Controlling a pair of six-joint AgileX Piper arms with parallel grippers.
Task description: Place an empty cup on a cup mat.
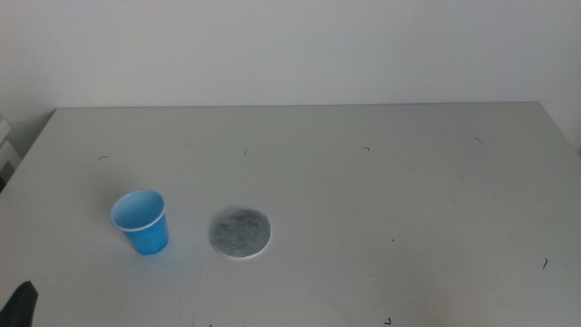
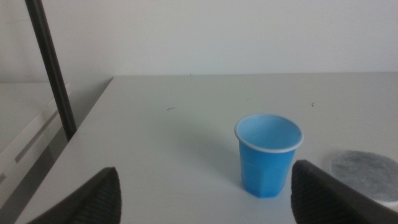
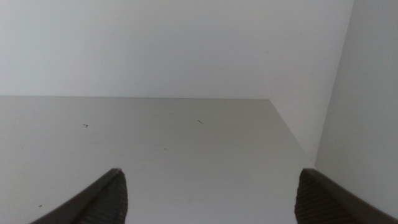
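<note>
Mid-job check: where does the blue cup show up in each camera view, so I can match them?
Middle view: the cup stands upright at lower left, left of the cup mat, apart from it.
Left wrist view: cup ahead, between the open left gripper jaws.
Right wrist view: not in it; only the table.
Shared landmark: the cup mat beside the cup.

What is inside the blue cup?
Nothing shows inside the cup: only its light blue inner wall. Its very bottom is hidden by the rim. It stands upright beside the cup mat.
</note>
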